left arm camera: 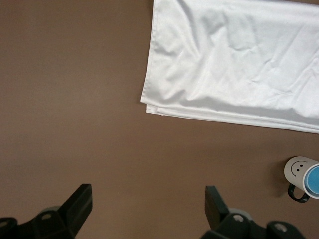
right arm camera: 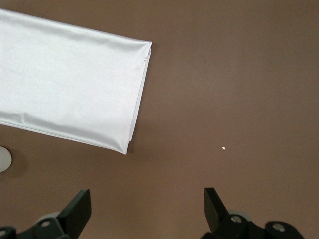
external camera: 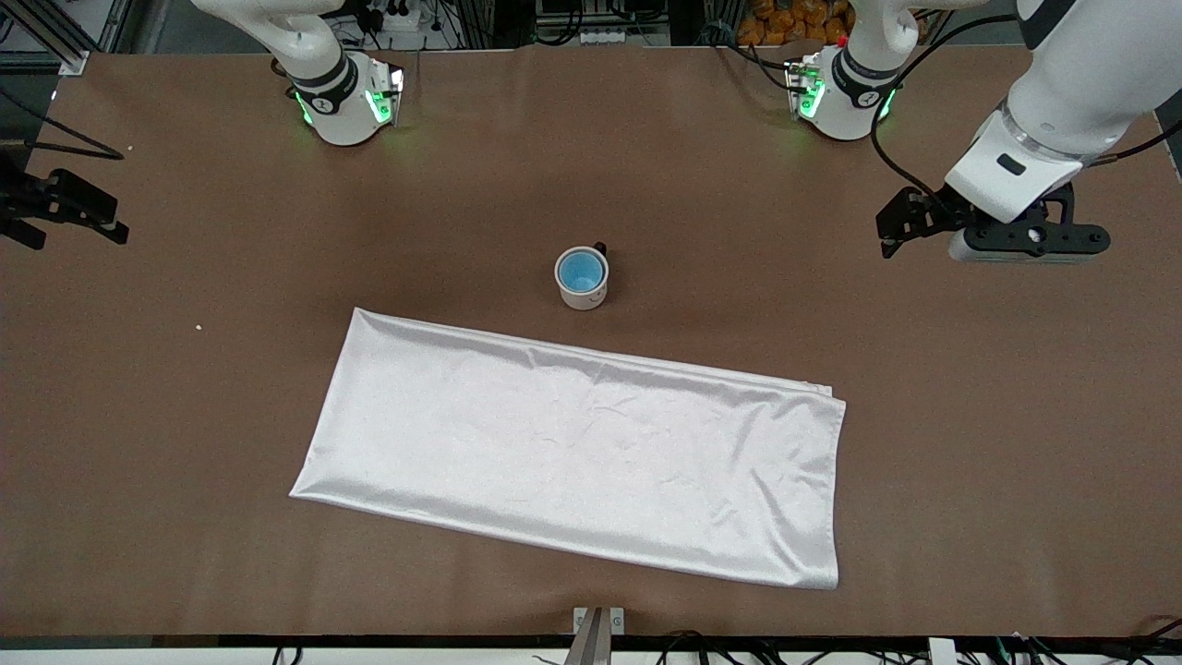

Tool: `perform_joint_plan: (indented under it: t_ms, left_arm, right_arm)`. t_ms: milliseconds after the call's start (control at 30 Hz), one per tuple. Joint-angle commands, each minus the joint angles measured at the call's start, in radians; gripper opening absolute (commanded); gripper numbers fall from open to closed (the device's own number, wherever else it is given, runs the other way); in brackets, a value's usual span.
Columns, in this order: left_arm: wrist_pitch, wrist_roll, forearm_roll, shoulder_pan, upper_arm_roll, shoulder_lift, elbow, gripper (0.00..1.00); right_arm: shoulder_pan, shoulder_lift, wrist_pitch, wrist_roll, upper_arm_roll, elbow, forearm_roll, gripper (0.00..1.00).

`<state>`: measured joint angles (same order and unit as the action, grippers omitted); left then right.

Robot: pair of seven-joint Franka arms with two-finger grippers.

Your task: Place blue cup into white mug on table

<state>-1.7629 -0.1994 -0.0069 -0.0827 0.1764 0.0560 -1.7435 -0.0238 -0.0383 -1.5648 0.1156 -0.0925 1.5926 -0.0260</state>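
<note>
Front view shows the blue cup [external camera: 582, 272] sitting inside the white mug [external camera: 584, 280], which stands upright on the table [external camera: 185, 388] near its middle, just farther from the camera than the white cloth [external camera: 572, 457]. The left gripper [left arm camera: 148, 204] hangs over bare table toward the left arm's end, fingers spread apart and holding nothing. The right gripper [right arm camera: 147, 203] is over bare table toward the right arm's end, also spread and holding nothing.
</note>
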Motion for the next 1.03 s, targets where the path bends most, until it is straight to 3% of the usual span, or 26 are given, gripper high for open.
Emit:
perform_joint_plan:
  t_ms: [0, 1000]
  left_arm:
    - [0.008, 0.031, -0.013, 0.015, 0.005, -0.013, 0.03, 1.0]
    - [0.01, 0.043, -0.013, 0.015, 0.005, -0.031, 0.065, 1.0]
  right_arm:
    - [-0.007, 0.005, 0.003, -0.001, 0.011, -0.003, -0.011, 1.0]
    - [0.019, 0.009, -0.011, -0.002, 0.04, 0.003, -0.009, 1.0]
